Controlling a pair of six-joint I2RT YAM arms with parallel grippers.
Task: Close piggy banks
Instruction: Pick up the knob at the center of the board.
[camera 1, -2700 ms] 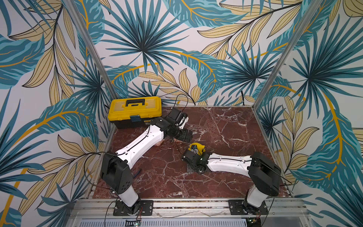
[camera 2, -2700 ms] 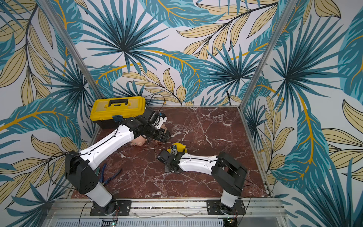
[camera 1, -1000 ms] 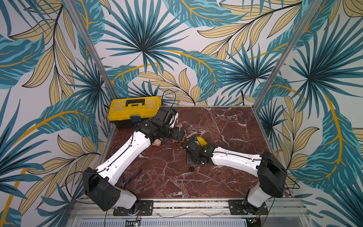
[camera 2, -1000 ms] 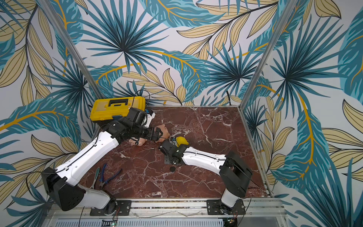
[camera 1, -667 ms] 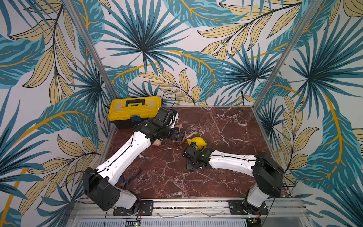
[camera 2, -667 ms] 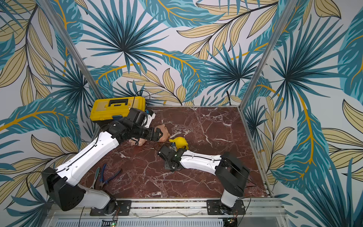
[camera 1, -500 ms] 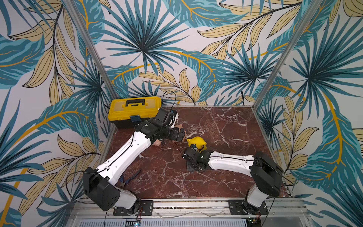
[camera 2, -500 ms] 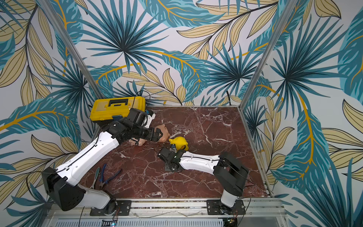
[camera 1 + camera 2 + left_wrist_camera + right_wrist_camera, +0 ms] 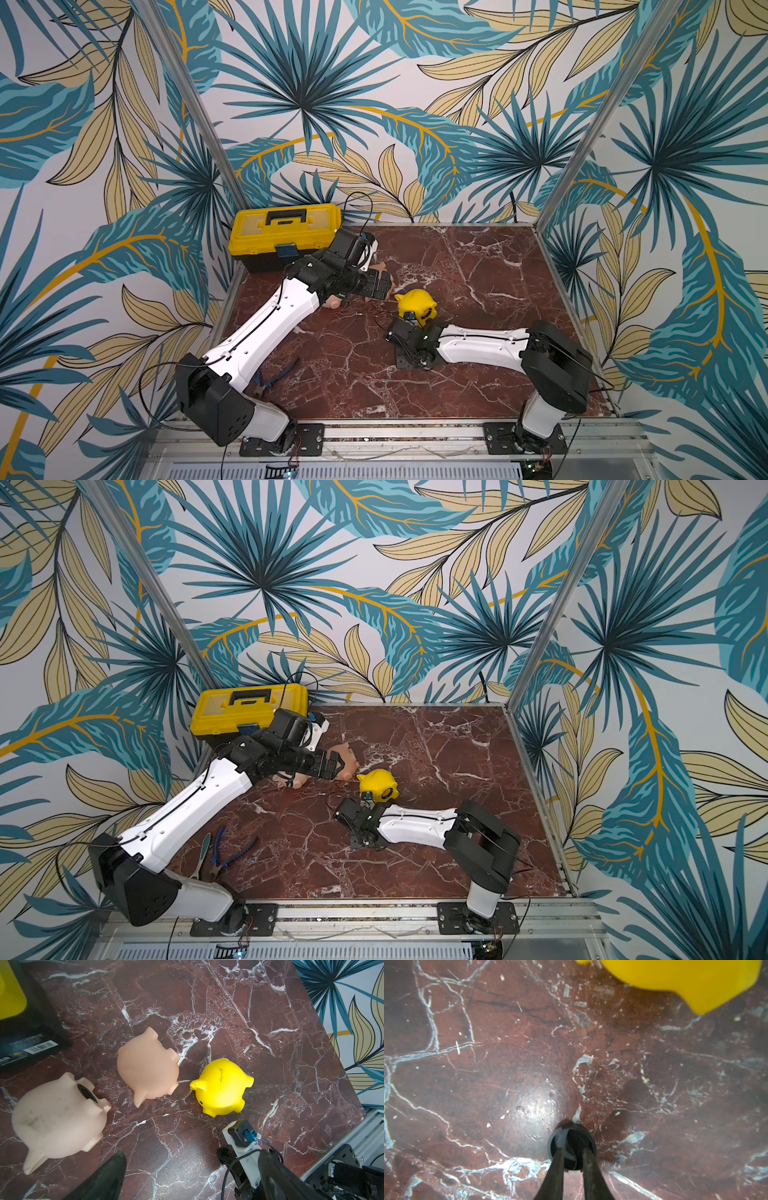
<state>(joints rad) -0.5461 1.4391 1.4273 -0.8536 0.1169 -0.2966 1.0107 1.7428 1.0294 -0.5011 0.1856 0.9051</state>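
Yellow-and-black plastic toolbox (image 9: 284,232) is sitting in the back left corner of the red-brown marble tabletop (image 9: 478,282) and is serving as the reference. Blue-handled pliers (image 9: 226,854) are lying well in front of the toolbox, beside the left arm's white link. Left gripper (image 9: 337,768) is hovering just right of the toolbox above the two pink pigs, fingers spread apart and holding nothing. Pale pink plastic piggy bank (image 9: 58,1113) is lying tipped over nearest the toolbox, showing a dark round hole between its feet; cannot tell if it is plugged. Peach plastic piggy bank (image 9: 147,1066) is sitting a bit farther right of the toolbox, close to the pale one but apart from it. Bright yellow plastic piggy bank (image 9: 220,1088) is lying tipped over farther right again, round belly hole facing front right, with a small gap to the peach pig. Right gripper (image 9: 573,1149) is reaching down to the tabletop right of and in front of the toolbox, just in front of the yellow pig. Its fingers (image 9: 558,1167) are drawn close with a thin gap, tips resting on a small black round plug (image 9: 574,1134); cannot tell whether it is actually clamped.
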